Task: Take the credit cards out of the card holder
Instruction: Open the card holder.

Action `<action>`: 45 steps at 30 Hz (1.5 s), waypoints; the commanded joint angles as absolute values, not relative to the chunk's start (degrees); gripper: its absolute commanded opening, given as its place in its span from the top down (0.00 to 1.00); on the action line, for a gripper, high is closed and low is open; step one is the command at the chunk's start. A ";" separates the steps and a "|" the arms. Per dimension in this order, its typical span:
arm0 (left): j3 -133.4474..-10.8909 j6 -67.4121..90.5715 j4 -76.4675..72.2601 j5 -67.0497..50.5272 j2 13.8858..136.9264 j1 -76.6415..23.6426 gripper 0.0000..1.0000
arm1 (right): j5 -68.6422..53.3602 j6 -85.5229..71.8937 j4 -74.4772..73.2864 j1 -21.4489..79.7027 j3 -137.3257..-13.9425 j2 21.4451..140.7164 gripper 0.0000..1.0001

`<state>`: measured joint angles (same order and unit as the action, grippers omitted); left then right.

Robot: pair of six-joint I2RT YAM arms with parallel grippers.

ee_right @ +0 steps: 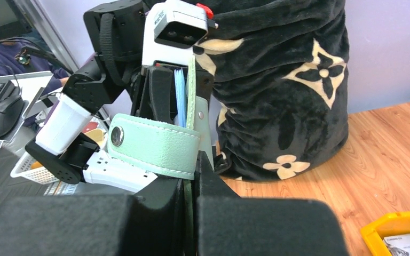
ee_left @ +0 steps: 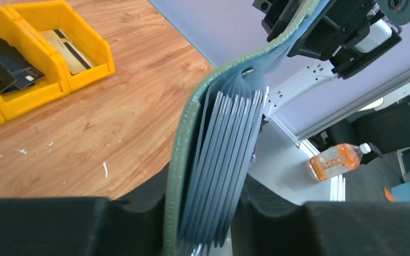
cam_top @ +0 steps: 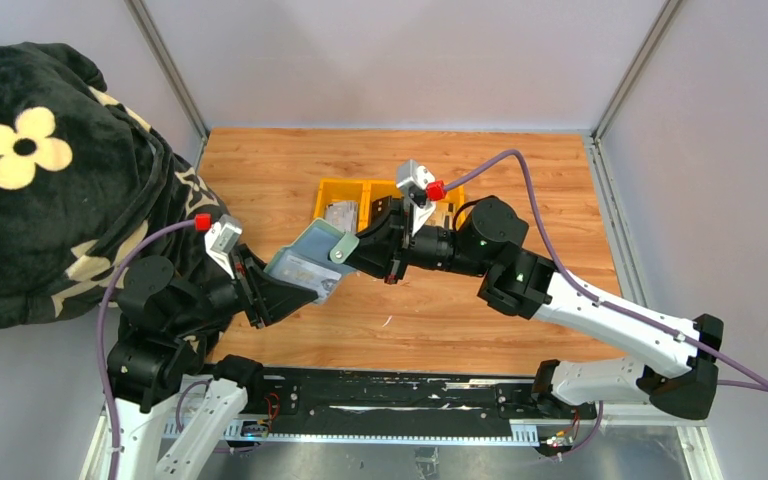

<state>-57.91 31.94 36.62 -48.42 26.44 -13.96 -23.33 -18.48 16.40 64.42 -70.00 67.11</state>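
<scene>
The sage-green card holder hangs open in the air between both arms, above the table's near left. My left gripper is shut on its pale grey-blue pocket stack. My right gripper is shut on the green cover just below the snap tab. The left wrist view shows several fanned pockets beside the green cover; I cannot tell whether cards are inside. A black card and a beige card lie in the yellow tray.
The yellow tray stands at the table's middle back, just behind the right wrist. A black flowered blanket covers the left side, close behind the left arm. Grey walls close in the back and both sides.
</scene>
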 commanded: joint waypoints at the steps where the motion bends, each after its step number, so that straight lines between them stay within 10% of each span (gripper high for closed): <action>1: -60.19 25.60 39.39 -45.52 26.43 -13.97 0.71 | -22.06 -15.98 16.44 64.16 -72.49 66.93 0.92; 9: -66.36 16.11 48.22 -50.57 31.32 -13.97 0.78 | -28.17 -8.71 2.17 64.16 -81.10 73.37 0.63; 19: -73.02 8.46 54.87 -49.62 34.54 -13.97 0.80 | -23.50 -4.35 -6.29 64.07 -85.19 73.65 0.97; 24: -71.93 11.27 52.16 -46.14 33.58 -13.97 0.30 | -20.95 -11.81 7.14 64.04 -77.98 69.85 1.00; 29: -67.45 18.90 43.66 -43.94 30.13 -13.97 0.13 | -19.57 -21.46 23.90 64.07 -70.77 67.60 1.00; 45: -66.88 24.96 37.21 -44.14 28.52 -13.97 0.19 | -13.56 -29.83 39.99 65.20 -63.13 66.53 1.00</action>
